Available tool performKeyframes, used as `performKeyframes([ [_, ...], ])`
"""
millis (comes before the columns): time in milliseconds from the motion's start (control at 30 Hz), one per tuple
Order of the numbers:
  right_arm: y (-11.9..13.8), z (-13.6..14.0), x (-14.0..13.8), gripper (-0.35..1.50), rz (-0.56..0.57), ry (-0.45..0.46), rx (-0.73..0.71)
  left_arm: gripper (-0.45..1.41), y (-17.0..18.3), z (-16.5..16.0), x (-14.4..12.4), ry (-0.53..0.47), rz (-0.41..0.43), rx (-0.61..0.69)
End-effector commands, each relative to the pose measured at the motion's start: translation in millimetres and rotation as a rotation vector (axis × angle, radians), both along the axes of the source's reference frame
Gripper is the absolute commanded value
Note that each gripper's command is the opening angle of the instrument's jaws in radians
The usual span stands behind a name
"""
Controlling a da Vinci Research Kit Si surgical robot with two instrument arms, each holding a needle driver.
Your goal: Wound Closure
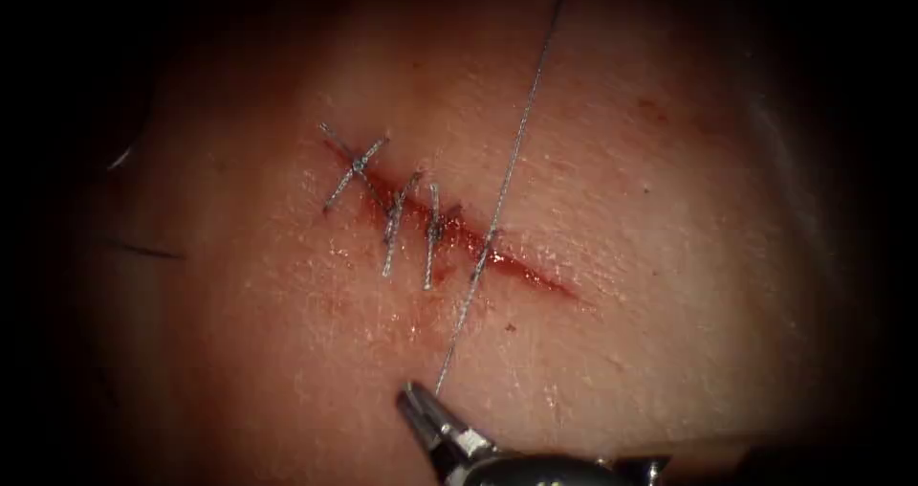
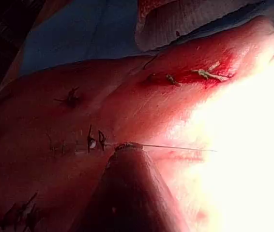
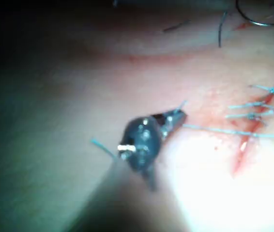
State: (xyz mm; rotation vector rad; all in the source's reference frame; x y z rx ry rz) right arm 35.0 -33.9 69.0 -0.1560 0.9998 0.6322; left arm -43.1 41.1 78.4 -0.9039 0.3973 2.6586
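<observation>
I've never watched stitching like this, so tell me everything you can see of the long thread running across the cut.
The thread is thin, pale grey and looks taut. It runs straight from the picture's top edge down across the cut in the tissue, right of the stitches already lying over the cut. Its lower end meets the shut jaws of the right tool, which grip it below the cut.

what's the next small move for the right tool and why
Probably ease the right tool away from the cut to snug the thread, I'd judge: it seems shut on the thread's end, and the cut gapes red where the thread crosses. The left tool meets thread; its grip is unclear.
</observation>
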Motion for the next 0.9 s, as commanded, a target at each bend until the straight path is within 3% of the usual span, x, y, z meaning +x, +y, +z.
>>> performKeyframes([
  [33, -1.3, 0.3, 0.7, -0.35, -0.011, 0.003, 0.005, -0.45, 0.7, 0.3, -0.7, -0.003, -0.003, -0.002],
  [300, -2.9, 0.1, 1.5, -0.35, -0.065, 0.014, 0.012, -0.45, 1.1, 0.4, -0.9, 0.001, 0.002, -0.008],
  [900, -3.5, -0.1, 1.4, -0.35, -0.082, 0.002, 0.015, -0.45, 2.6, -0.1, -0.8, -0.002, -0.002, -0.008],
])
